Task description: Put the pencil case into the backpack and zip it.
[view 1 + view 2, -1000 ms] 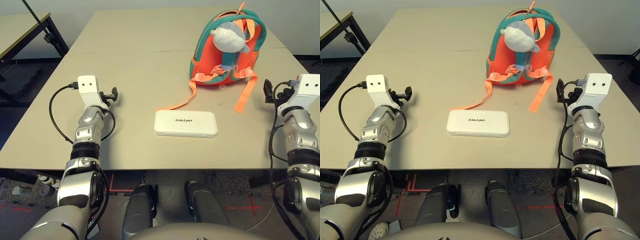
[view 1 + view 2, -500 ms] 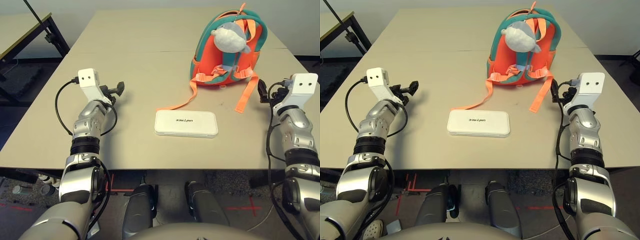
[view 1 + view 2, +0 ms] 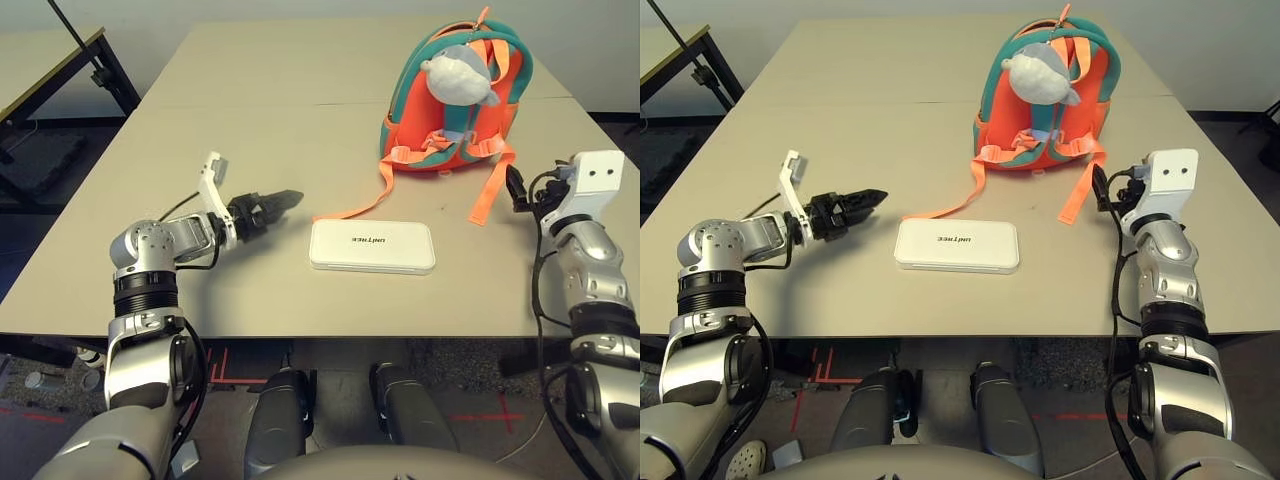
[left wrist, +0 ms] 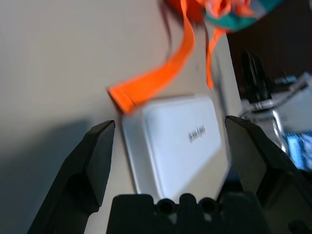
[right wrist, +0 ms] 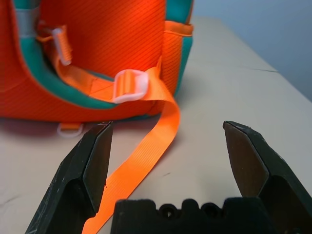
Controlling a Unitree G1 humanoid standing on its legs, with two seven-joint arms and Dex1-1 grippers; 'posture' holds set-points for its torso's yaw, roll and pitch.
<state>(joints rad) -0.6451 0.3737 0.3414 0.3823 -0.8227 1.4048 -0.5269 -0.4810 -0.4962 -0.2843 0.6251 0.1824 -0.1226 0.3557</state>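
Observation:
The white pencil case lies flat near the table's front edge, in the middle. Behind it and to the right, the orange and teal backpack stands upright with a grey plush toy on its front. Two orange straps trail onto the table. My left gripper is open, low over the table just left of the pencil case and pointing at it. In the left wrist view the pencil case sits between the open fingers but apart from them. My right gripper is open beside the right strap, facing the backpack.
The long left strap ends just behind the pencil case's left corner. The beige table stretches far back with a seam across it. A second table with a black frame stands off to the left.
My left forearm has dropped and swung right, and its gripper now points at the pencil case from close by. My right gripper has edged left toward the backpack strap. Both stay open.

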